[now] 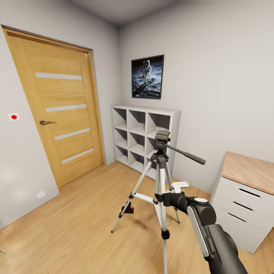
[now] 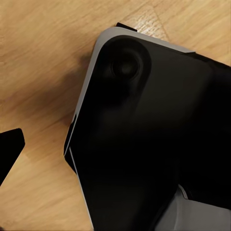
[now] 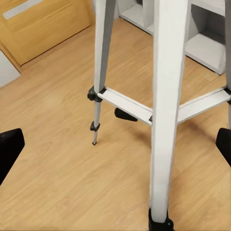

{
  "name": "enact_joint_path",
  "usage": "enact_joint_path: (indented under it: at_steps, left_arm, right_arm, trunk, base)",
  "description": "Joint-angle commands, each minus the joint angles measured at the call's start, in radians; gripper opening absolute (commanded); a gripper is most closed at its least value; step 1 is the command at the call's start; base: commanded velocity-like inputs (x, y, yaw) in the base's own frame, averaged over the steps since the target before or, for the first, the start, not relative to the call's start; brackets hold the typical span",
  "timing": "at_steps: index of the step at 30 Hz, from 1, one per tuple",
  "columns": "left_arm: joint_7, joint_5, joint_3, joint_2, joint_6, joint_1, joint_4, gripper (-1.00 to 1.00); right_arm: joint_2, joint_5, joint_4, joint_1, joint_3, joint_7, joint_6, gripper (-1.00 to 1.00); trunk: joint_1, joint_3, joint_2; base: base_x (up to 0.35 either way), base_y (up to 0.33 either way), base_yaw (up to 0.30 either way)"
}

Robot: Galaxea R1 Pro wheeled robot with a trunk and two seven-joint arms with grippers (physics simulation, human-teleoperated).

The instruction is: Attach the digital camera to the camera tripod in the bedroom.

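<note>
against the far wall of the bedroom [image 1: 228, 57], beside the wooden door [image 1: 57, 106], stands the white cube shelf [image 1: 146, 135]; the cubbies i can see into look bare. over it hangs a framed astronaut picture [image 1: 147, 77]. at the right is a bench [image 1: 249, 169] with a wood top and white drawers.

the camera tripod [image 1: 161, 179] stands upright on the light wood floor [image 1: 76, 228], in front of the shelf, legs spread, its pan handle pointing toward the bench. a small black thing with a red spot, likely the digital camera [image 1: 129, 209], lies on the floor just beside one leg.

the right end effector [image 3: 115, 149] is spread wide, holding nothing, with the tripod's near leg between its dark tips. the left end effector [image 2: 12, 149] shows one dark tip beside a black robot part [image 2: 154, 139]; how far open it is, i cannot tell.
</note>
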Motion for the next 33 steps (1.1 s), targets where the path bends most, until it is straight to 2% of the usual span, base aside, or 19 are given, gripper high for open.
enact_joint_path:
  at_steps: [1, 19, 33]
  left_arm:
    - [0.001, 0.002, 0.003, 0.000, -0.001, 0.000, -0.001, 1.00]
    - [0.001, 0.002, 0.002, 0.000, -0.001, 0.000, -0.001, 1.00]
    - [0.001, 0.003, 0.002, 0.000, -0.002, 0.000, -0.001, 1.00]
  right_arm:
    - [0.000, -0.004, -0.001, -0.001, 0.001, 0.000, 0.005, 1.00]
    - [-0.002, -0.008, -0.002, -0.002, 0.002, -0.004, 0.001, 1.00]
    - [-0.002, 0.008, 0.002, -0.002, 0.004, -0.021, -0.008, 1.00]
  trunk:
    - [-0.004, 0.002, 0.006]
    - [-0.073, 0.058, 0.132]
    - [-0.126, 0.102, 0.230]
  base:
    - [0.000, 0.000, 0.000]
    - [0.000, 0.000, 0.000]
    - [0.000, 0.000, 0.000]
